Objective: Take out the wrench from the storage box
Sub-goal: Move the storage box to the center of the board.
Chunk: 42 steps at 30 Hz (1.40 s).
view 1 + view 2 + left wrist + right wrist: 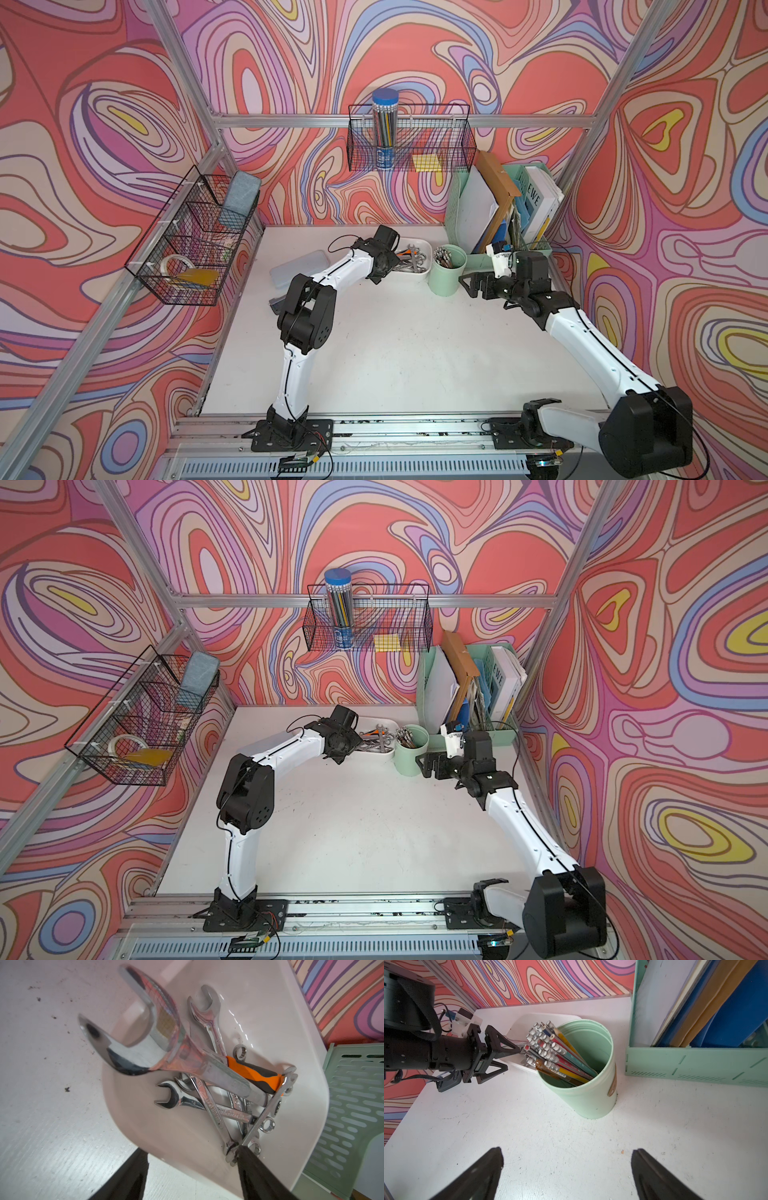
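The storage box (420, 242), a shallow white tray, sits at the back of the table and holds several chrome wrenches (411, 259). In the left wrist view a large open-end wrench (158, 1043) lies on top of the pile, reaching over the storage box (259, 1012) rim. An orange-handled one (255, 1074) lies beneath it. My left gripper (190, 1150) is open and straddles the box's near wall, one finger outside above the table and the other inside against the wrenches' ring ends. My right gripper (568, 1152) hangs open and holds nothing, beside the pencil cup.
A mint pencil cup (446, 274) full of pencils stands right of the box. Behind it is a mint file organizer (469, 208). A translucent flat case (297, 264) lies left of the box, under the left arm. Wire baskets (195, 245) hang on the walls.
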Tool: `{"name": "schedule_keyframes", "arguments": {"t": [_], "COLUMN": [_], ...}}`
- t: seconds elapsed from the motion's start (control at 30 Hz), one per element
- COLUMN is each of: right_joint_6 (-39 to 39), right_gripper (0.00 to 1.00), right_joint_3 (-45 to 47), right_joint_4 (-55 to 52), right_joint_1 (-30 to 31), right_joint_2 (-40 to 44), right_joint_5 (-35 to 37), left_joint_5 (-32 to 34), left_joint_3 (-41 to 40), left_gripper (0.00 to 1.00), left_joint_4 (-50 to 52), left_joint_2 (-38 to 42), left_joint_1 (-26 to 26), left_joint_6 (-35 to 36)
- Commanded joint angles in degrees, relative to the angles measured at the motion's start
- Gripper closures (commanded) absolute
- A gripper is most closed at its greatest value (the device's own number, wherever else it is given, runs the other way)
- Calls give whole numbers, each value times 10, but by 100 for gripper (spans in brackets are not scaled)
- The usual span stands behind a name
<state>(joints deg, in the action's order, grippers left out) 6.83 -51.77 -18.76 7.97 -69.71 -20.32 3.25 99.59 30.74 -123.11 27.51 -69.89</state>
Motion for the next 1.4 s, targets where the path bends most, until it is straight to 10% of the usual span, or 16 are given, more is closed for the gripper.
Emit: {"name": "schedule_keyframes", "arguments": {"t": [0.0, 0.8, 1.37], "right_joint_6": [-7, -7, -7], "right_gripper": [2, 2, 2], "right_joint_3": [-10, -10, -14], "right_joint_4": [-1, 0, -7], "right_joint_1": [2, 3, 2], "right_joint_2": [-13, -24, -21], "right_joint_5": [3, -13, -10], "left_joint_5": [14, -1, -39], "left_joint_3": [19, -2, 2], "left_gripper": [36, 74, 98], "left_joint_4": [47, 90, 145], "left_joint_2": [-20, -10, -6], "left_joint_1": [3, -27, -77], "left_joint_6": [12, 100, 293]}}
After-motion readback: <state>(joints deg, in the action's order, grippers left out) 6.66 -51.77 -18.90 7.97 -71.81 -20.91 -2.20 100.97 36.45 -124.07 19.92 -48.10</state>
